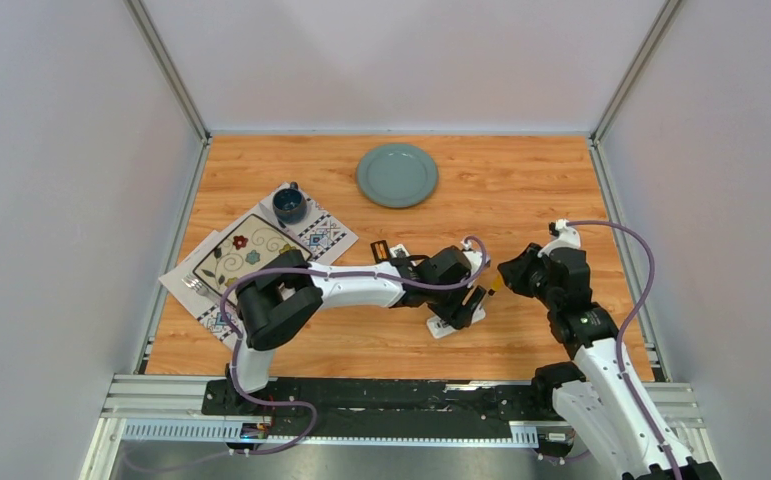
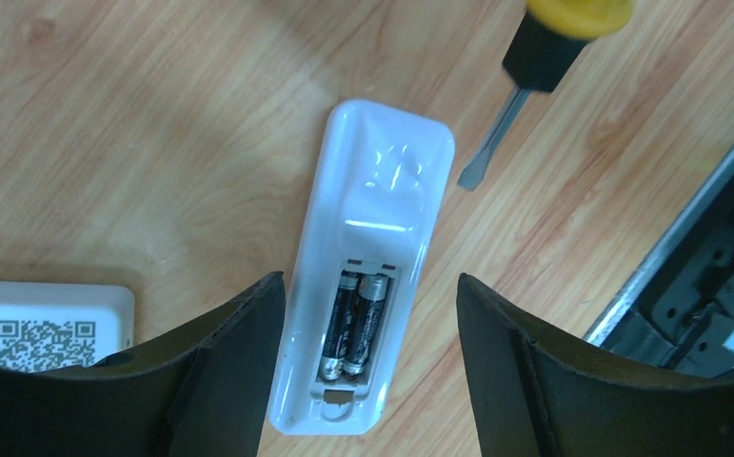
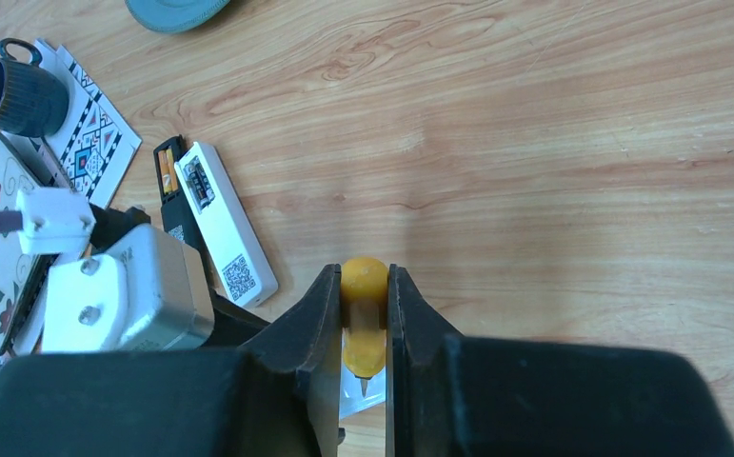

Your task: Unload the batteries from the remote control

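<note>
The left jaws are spread wide, with a dark finger (image 2: 215, 381) close on each side of the white remote control (image 2: 386, 181). The remote lies back-up on the wooden counter (image 2: 106, 143) with its compartment uncovered, and the two batteries (image 2: 353, 324) sit side by side inside it. The right jaws are pinching the yellow handle of a screwdriver (image 3: 364, 281), whose flat tip hangs just beside the remote's far corner. Farther left lie a white QR-labelled unit (image 3: 228, 228), a dark cup (image 1: 289, 204) on patterned mats (image 1: 251, 250), and a green plate (image 1: 397, 175).
</note>
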You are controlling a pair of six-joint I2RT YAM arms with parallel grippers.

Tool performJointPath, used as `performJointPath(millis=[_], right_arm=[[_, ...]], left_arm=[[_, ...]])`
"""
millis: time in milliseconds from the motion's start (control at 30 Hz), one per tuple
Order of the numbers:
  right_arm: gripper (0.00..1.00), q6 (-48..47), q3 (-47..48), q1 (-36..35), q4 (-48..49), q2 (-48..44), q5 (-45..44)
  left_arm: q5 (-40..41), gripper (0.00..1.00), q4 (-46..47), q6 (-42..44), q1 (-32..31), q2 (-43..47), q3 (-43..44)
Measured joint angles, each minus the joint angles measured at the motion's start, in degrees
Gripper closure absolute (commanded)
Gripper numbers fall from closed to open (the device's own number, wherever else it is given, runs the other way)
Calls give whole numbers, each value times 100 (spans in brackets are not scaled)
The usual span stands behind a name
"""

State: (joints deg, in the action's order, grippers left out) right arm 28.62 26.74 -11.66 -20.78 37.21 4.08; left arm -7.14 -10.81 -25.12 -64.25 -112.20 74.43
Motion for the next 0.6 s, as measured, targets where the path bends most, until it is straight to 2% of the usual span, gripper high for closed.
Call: performJointPath(millis=[167, 467, 600], right_arm=[[100, -2, 0, 76, -2, -9, 72], [100, 2, 0, 96, 13, 61, 293], [100, 24, 0, 96, 70, 129, 459]], left_arm=[[352, 26, -199, 372, -136, 31, -170], [824, 26, 155, 887, -402, 675, -1180], [1045, 30, 385, 1010, -474, 852, -1502]])
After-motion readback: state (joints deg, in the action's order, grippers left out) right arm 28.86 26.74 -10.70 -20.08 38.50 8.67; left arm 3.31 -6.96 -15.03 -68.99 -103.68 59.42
